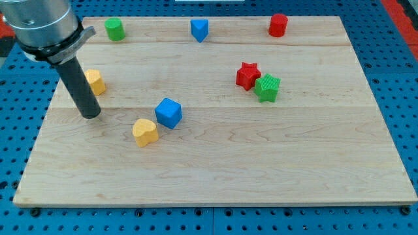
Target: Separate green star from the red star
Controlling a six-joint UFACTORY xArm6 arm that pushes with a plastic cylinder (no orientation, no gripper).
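Observation:
The green star (267,87) and the red star (247,75) lie touching each other in the view's right half of the wooden board (215,170), the red one up and to the left of the green one. My tip (91,115) rests on the board at the view's left, far from both stars, just below a yellow block (96,81).
A blue cube (168,112) and a yellow heart-shaped block (145,132) sit left of centre. Along the view's top edge stand a green cylinder (115,29), a blue triangular block (199,30) and a red cylinder (278,25).

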